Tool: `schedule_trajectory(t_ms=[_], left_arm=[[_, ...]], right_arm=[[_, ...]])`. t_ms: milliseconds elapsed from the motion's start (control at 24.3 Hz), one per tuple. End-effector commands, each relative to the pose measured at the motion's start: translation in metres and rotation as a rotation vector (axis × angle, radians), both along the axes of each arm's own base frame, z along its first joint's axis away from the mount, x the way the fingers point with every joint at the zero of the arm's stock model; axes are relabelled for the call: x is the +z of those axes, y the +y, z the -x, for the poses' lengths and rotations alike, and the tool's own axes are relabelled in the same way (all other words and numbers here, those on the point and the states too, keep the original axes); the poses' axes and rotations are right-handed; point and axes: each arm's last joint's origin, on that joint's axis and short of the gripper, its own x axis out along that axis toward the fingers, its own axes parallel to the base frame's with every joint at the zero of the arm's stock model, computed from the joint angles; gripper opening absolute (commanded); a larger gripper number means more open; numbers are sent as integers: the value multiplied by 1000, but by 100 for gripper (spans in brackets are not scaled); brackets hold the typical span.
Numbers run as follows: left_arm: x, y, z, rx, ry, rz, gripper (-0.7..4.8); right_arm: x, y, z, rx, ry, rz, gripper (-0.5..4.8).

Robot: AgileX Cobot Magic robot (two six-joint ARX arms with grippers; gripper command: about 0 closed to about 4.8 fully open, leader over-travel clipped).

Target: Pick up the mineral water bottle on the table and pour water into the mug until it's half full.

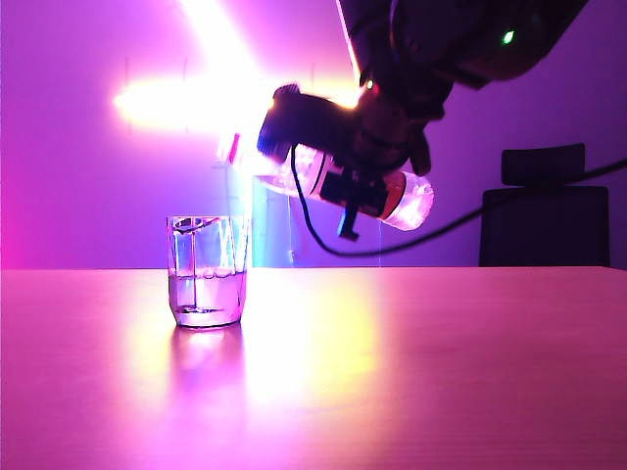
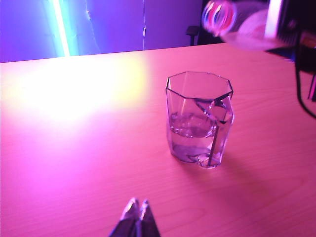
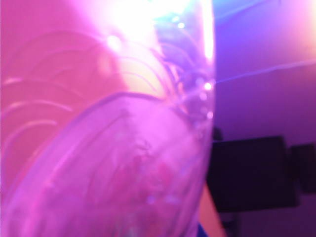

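Fingers of the right gripper (image 1: 364,186) clamp the mineral water bottle (image 1: 407,201) around its middle, holding it in the air right of and above the mug (image 1: 207,271). Bottle lies tipped nearly level, neck end toward the left and over the mug, ribbed base end to the right. In the right wrist view the clear bottle wall (image 3: 123,148) fills most of the picture, blurred; fingers not visible there. Left gripper (image 2: 136,217) hangs low over the near part of the bench (image 2: 74,163), its fingers pressed together, tips touching, nothing between them, well apart from the mug (image 2: 200,118). Mug stands upright on the bench (image 1: 441,372), left of center, water in its lower part, roughly halfway or a bit under. Bottle neck (image 2: 219,15) shows blurred just above the mug, left of center. Dark chair (image 1: 544,211) behind the bench on the far right. Strong pink-purple light, bright glare on the back wall.
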Motion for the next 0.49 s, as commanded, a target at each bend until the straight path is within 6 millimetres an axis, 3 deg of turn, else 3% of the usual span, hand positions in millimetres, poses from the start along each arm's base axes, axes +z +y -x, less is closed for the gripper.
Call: schedule_trajectory(t_ms=[41,206,330,495], left_arm=[[2,0,0,-1,-13,9,-2],[2,0,0,-1,-13,9,-2],[2,0,0,-1,-13,9,-2],[2,0,0,0,-13,9,-2]], right_arm=[[21,-9,11,-52,10,-351,198],[19,-37,29,-42,115,-696,198],[-2,-73,40,-58,160,-982,198],[-23,-98,42,-70,201,-1174,198]])
